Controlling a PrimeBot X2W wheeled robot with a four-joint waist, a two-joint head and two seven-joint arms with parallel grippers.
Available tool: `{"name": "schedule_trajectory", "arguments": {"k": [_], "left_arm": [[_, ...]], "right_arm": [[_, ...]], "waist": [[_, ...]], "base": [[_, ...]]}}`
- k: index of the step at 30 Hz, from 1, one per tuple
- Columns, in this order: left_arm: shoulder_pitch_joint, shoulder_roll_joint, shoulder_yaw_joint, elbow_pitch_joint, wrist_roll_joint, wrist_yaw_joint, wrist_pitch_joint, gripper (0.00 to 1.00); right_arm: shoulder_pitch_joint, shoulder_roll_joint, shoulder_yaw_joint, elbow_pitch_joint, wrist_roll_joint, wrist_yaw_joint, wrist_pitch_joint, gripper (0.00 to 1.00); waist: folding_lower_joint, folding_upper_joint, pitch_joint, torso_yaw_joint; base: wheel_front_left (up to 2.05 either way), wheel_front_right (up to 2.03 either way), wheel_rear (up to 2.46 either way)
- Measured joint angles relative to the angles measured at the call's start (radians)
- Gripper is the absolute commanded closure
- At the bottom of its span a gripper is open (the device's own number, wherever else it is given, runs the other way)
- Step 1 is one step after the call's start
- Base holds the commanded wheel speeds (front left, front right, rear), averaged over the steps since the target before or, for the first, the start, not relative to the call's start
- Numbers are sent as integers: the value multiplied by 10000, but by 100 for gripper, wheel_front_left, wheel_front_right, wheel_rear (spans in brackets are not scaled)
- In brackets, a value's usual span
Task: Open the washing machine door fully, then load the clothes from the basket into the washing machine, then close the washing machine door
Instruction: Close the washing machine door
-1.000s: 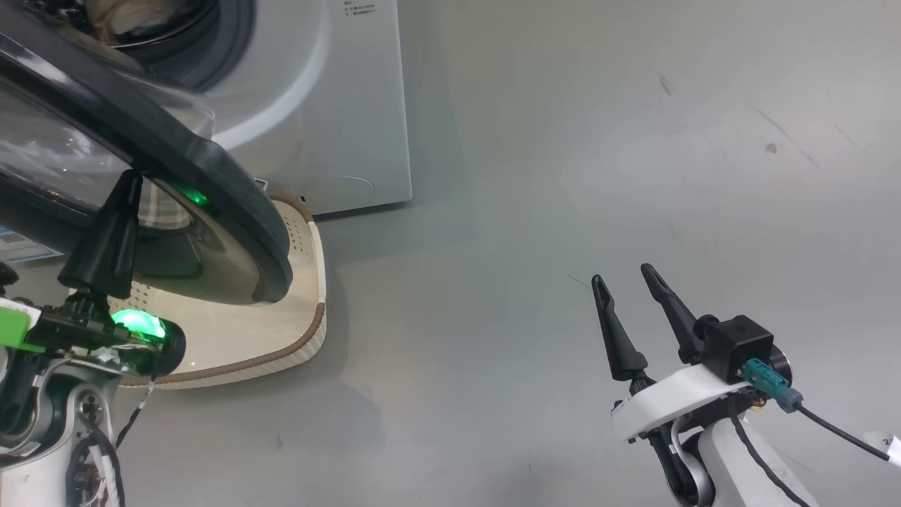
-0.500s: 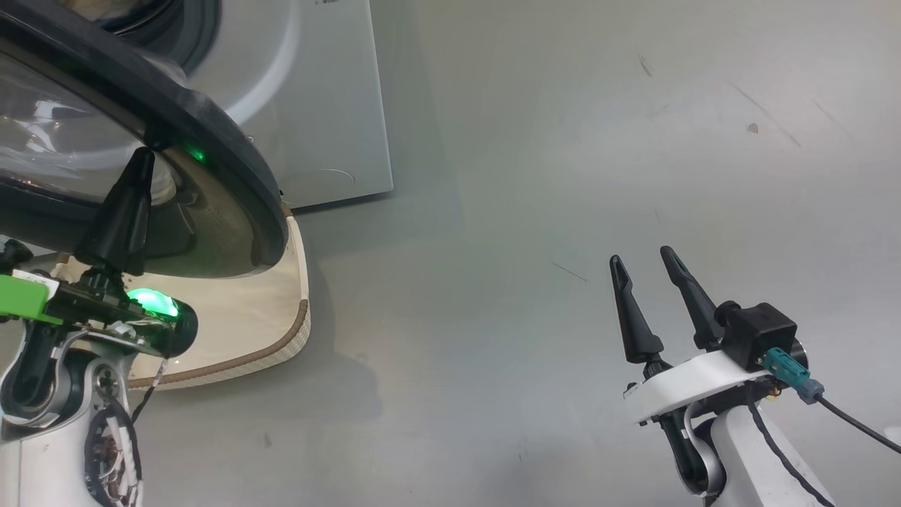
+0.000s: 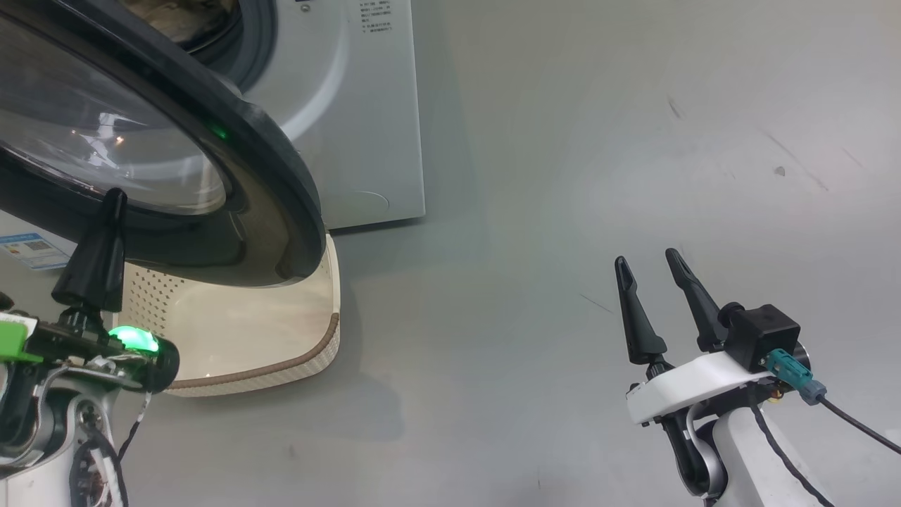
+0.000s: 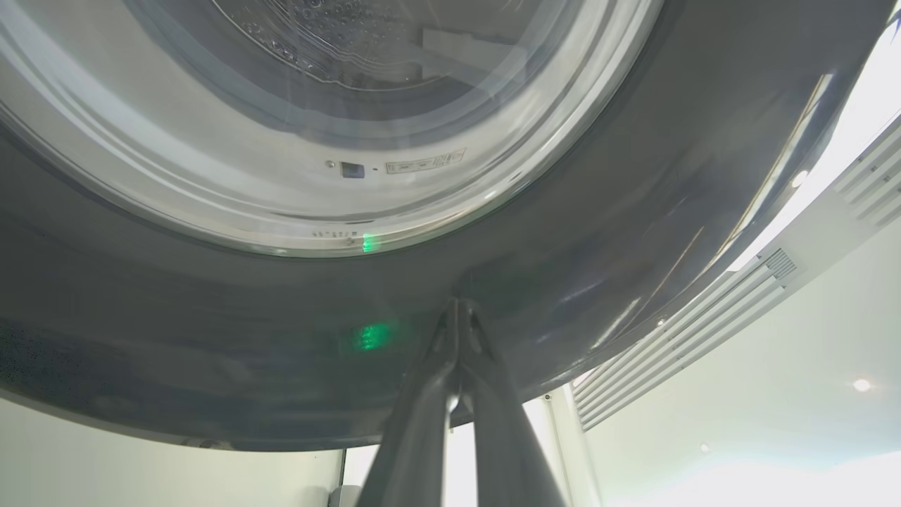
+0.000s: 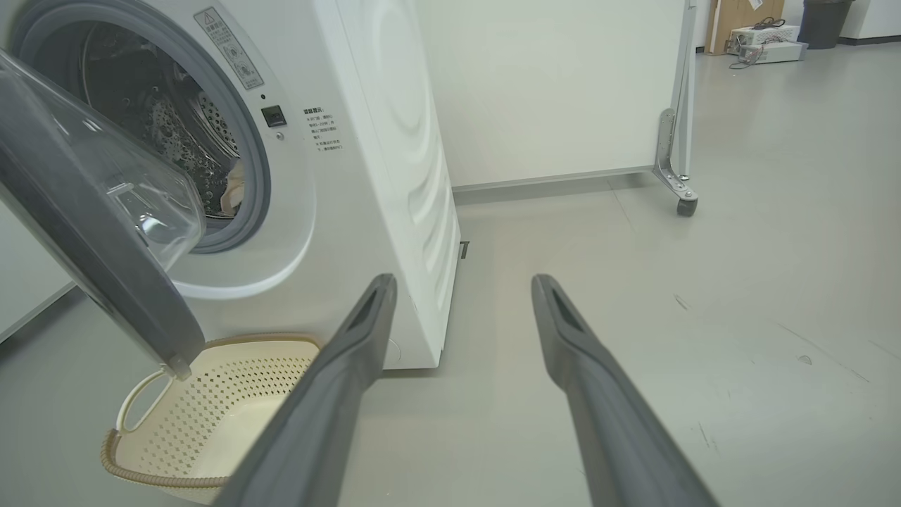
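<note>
The washing machine (image 3: 366, 105) (image 5: 380, 141) stands with its door (image 3: 281, 176) (image 5: 105, 274) partly open, the black rim hanging over the basket. My left gripper (image 3: 115, 193) (image 4: 457, 304) is shut with nothing in it, its tips against the door's glossy black rim below the glass. The cream basket (image 3: 310, 331) (image 5: 211, 415) sits on the floor by the machine's front and looks bare inside. A bit of pale cloth, probably the clothes (image 5: 232, 186), lies inside the drum. My right gripper (image 3: 646, 258) (image 5: 462, 282) hangs open over the floor, well right of the machine.
Grey floor (image 3: 563, 176) stretches to the right of the machine. A white wheeled partition (image 5: 563, 84) stands behind, its caster (image 5: 686, 205) on the floor. Boxes (image 5: 760, 35) sit far back. A blue label (image 3: 32, 250) shows under the door.
The head camera has shifted, so the whole picture has moved. My shut left gripper stays against the door's rim. The right gripper stays open over the floor.
</note>
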Motion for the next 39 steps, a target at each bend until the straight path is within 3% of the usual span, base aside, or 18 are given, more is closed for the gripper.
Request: {"name": "schedule_trajectory", "arguments": {"k": [14, 29, 31, 32, 39], "left_arm": [[1403, -140, 656, -349, 194, 0, -6, 100], [2889, -144, 424, -585, 59, 0, -554, 98], [3018, -144, 412, -704, 19, 0, -721, 47], [3033, -140, 399, -731, 13, 0, -790, 0], [3106, -144, 775, -1549, 265, 0, -1540, 0]], "right_arm": [[441, 25, -84, 169, 90, 2, 0, 0], [918, 61, -270, 153, 104, 2, 0, 0], [1038, 63, -270, 132, 105, 2, 0, 0], [1056, 67, -276, 130, 105, 2, 0, 0], [1056, 84, -272, 73, 107, 2, 0, 0]], "waist": [[0, 0, -993, 321], [0, 0, -1820, 790], [0, 0, -1853, 856], [0, 0, -1862, 887], [0, 0, -1890, 1045]], "base": [[0, 0, 0], [0, 0, 0], [0, 0, 0], [0, 0, 0], [0, 0, 0]]}}
